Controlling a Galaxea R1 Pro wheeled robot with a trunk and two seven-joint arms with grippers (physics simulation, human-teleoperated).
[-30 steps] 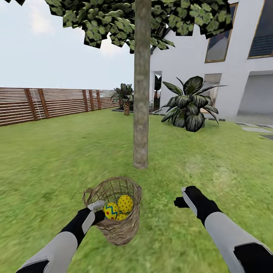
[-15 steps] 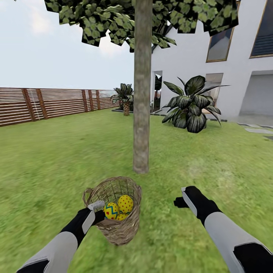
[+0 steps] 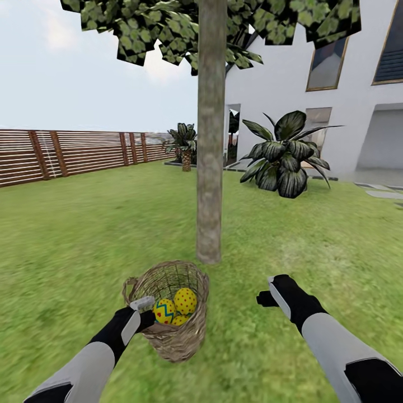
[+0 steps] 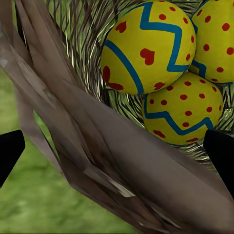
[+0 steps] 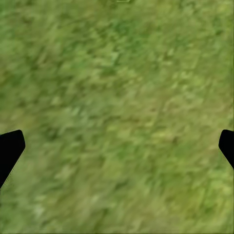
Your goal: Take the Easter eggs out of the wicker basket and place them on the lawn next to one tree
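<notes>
Head view, nearest first: the left gripper (image 3: 144, 311) sits at the near left rim of the wicker basket (image 3: 184, 336), its fingers straddling the woven wall. Left wrist view confirms this, with the two dark fingertips (image 4: 9, 151) set wide apart on either side of the basket's rim (image 4: 73, 126), gripping it between them. All three Easter eggs (image 3: 174, 305) lie inside the basket, touching one another: two carry a blue zigzag band (image 4: 148, 46), and the third (image 4: 214, 29), dotted red, rests against them. To the right, well apart from the basket, the right gripper (image 3: 272, 294) hangs above the lawn (image 3: 73, 235); right wrist view shows its fingertips (image 5: 9, 146) spread wide with grass (image 5: 117, 117) between them. Just beyond the basket stands the tree (image 3: 210, 140), its thick mottled trunk upright. Farther off are a broad-leaved plant (image 3: 285, 157) at right, a slatted wooden fence (image 3: 67, 151) at left and the white house (image 3: 336, 84).
</notes>
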